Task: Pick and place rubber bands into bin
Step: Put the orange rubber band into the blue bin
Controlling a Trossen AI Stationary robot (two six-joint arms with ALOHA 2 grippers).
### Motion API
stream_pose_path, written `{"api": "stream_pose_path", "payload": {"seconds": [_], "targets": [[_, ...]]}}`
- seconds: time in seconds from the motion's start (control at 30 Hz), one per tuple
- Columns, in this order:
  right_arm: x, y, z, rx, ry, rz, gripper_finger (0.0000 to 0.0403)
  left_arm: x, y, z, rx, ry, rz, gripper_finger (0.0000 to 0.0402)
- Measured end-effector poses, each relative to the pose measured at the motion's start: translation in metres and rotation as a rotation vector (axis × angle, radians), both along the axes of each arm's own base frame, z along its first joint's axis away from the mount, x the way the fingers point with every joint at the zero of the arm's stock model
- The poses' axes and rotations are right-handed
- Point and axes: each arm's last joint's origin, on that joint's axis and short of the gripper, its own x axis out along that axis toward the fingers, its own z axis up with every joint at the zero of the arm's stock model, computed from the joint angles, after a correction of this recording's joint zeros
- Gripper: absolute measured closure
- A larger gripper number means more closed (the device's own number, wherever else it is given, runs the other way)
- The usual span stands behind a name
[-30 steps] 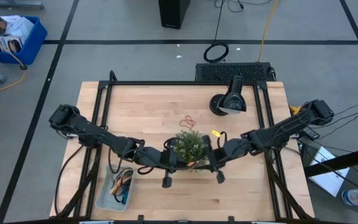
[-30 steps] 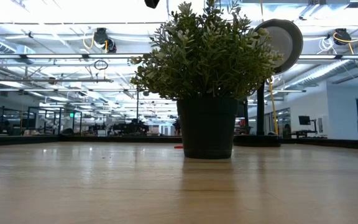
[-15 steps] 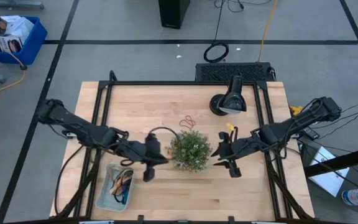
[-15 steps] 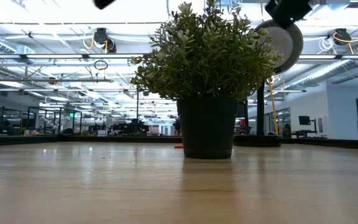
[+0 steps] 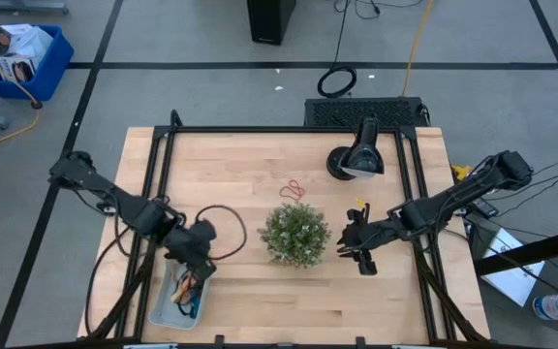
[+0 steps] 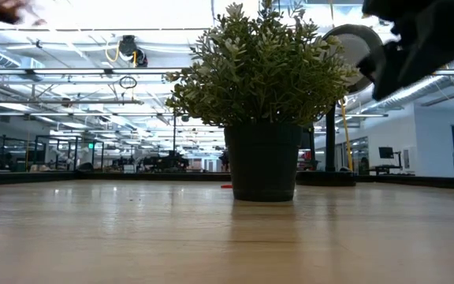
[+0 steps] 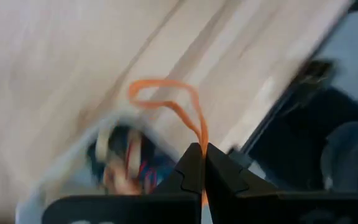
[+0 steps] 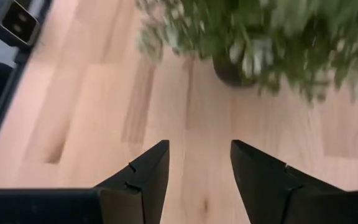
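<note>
My left gripper [image 5: 200, 264] is shut on an orange rubber band [image 7: 166, 99] above the far end of the pale blue bin [image 5: 163, 308]. The bin sits at the table's near left and holds several rubber bands [image 5: 188, 289]; it shows blurred in the left wrist view [image 7: 73, 163]. A red rubber band lies on the table beyond the potted plant [image 5: 295, 235]. My right gripper [image 5: 358, 258] is open and empty, right of the plant [image 8: 260, 37]. My left gripper pinches the orange rubber band between its two shut fingertips, at one end of the loop [image 7: 201, 138]. The rest of the loop sticks out past the fingertips, slack and lifted clear of the table and the bin.
The plant stands in a dark pot [image 6: 262, 162] at the table's middle. A black stand with a round head [image 5: 356, 160] is at the far right. The right gripper shows blurred at the low view's top right [image 6: 424, 39]. Bare wood lies along the near edge.
Both grippers have drawn away from the plant. My left gripper has gone toward the table's left edge to the bin's far end. My right gripper has gone a little toward the right edge and has since stayed there.
</note>
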Motion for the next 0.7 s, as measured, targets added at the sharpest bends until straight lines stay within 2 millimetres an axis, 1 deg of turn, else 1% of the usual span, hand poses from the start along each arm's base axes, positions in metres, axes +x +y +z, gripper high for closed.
{"api": "stream_pose_path", "payload": {"seconds": [0.07,0.13,0.3,0.47,0.6,0.7], "targets": [[-0.002,-0.001,-0.007,0.007,0.017,-0.014,0.0237,-0.005,-0.006,-0.006,-0.025,0.116,0.055,0.0391],[-0.005,-0.002,-0.013,0.012,0.036,-0.030,0.0236,-0.008,-0.013,-0.011,-0.043,0.188,0.095,0.0389],[-0.008,-0.004,-0.025,0.021,0.048,-0.045,0.0238,-0.007,-0.030,-0.026,-0.022,0.285,0.154,0.0394],[-0.008,-0.003,-0.025,0.030,0.028,-0.045,0.0236,-0.004,-0.045,-0.049,0.052,0.404,0.144,0.0388],[-0.006,-0.002,-0.023,0.036,-0.002,-0.035,0.0238,-0.001,-0.058,-0.064,0.096,0.437,0.100,0.0396],[-0.005,-0.002,-0.023,0.036,-0.005,-0.034,0.0240,0.000,-0.064,-0.073,0.117,0.455,0.093,0.0385]]}}
